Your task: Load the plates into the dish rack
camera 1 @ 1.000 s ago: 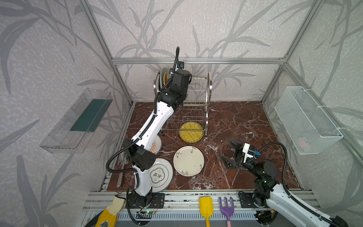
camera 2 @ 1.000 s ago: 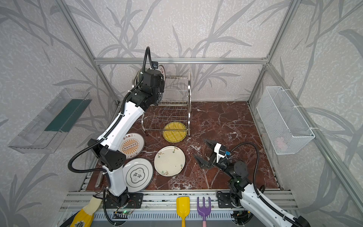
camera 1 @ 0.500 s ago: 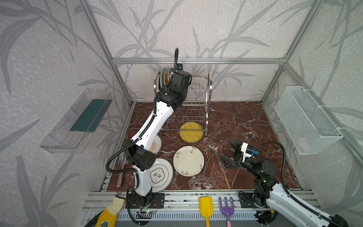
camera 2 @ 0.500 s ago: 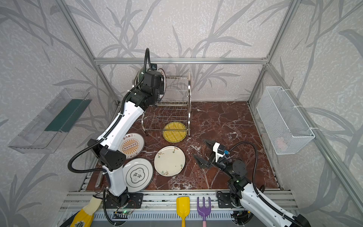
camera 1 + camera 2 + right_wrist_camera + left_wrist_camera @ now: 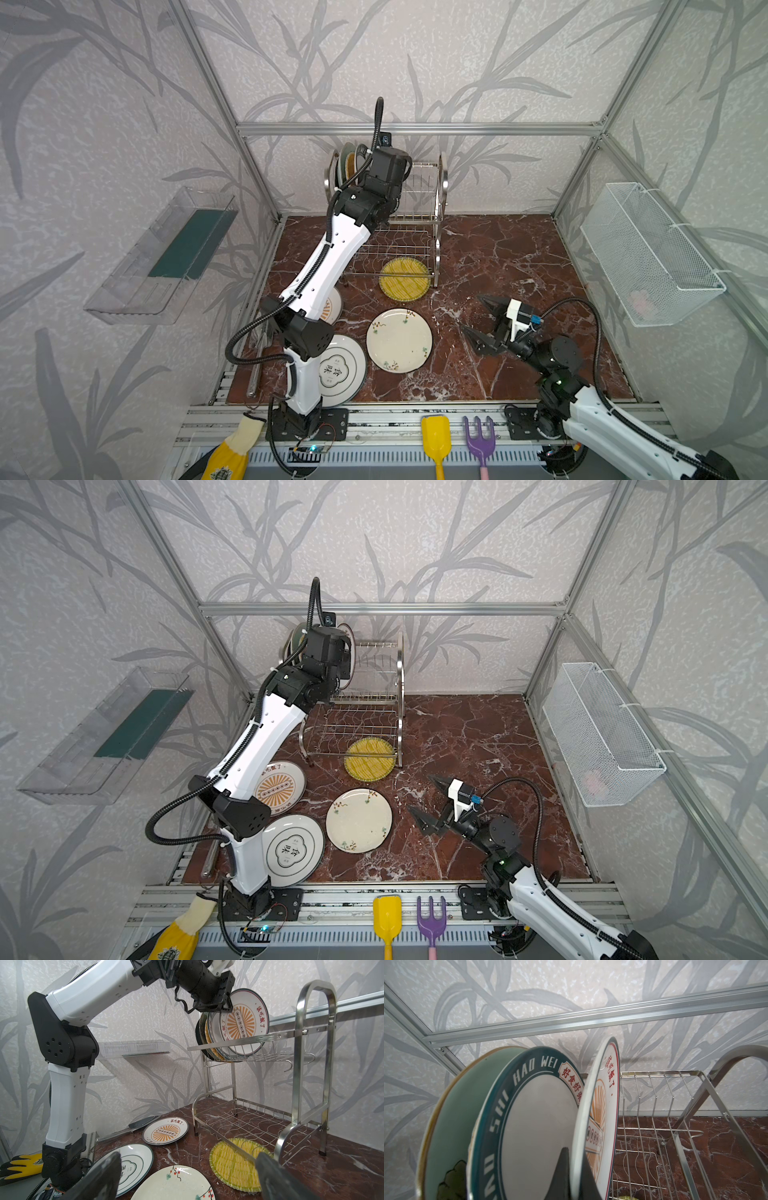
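The dish rack (image 5: pixel 440 199) (image 5: pixel 400 675) (image 5: pixel 311 1043) stands at the back. Its upper tier holds several upright plates, among them a pale teal one (image 5: pixel 456 1115) and a teal-rimmed white one (image 5: pixel 539 1122). My left gripper (image 5: pixel 576 1174) (image 5: pixel 226 1004) is shut on the rim of an orange-sunburst plate (image 5: pixel 604 1105) (image 5: pixel 243 1022) standing next to them in that tier. On the floor lie a yellow striped plate (image 5: pixel 404 279) (image 5: pixel 234 1163), a cream floral plate (image 5: pixel 399 340) (image 5: pixel 172 1184), a Chinese-character plate (image 5: pixel 293 850) and a second sunburst plate (image 5: pixel 279 787). My right gripper (image 5: pixel 471 313) (image 5: pixel 419 792) (image 5: pixel 187 1167) hovers open right of the floral plate, holding nothing.
A clear plastic tray (image 5: pixel 166 253) hangs on the left wall and a white mesh basket (image 5: pixel 648 253) on the right wall. A yellow spade (image 5: pixel 435 436), a purple fork (image 5: pixel 480 436) and a yellow glove (image 5: pixel 232 453) lie along the front rail. The yellow plate partly sits under the rack's lower tier.
The right arm has drifted slightly to the left. The left gripper keeps its hold on the sunburst plate at the upper tier.
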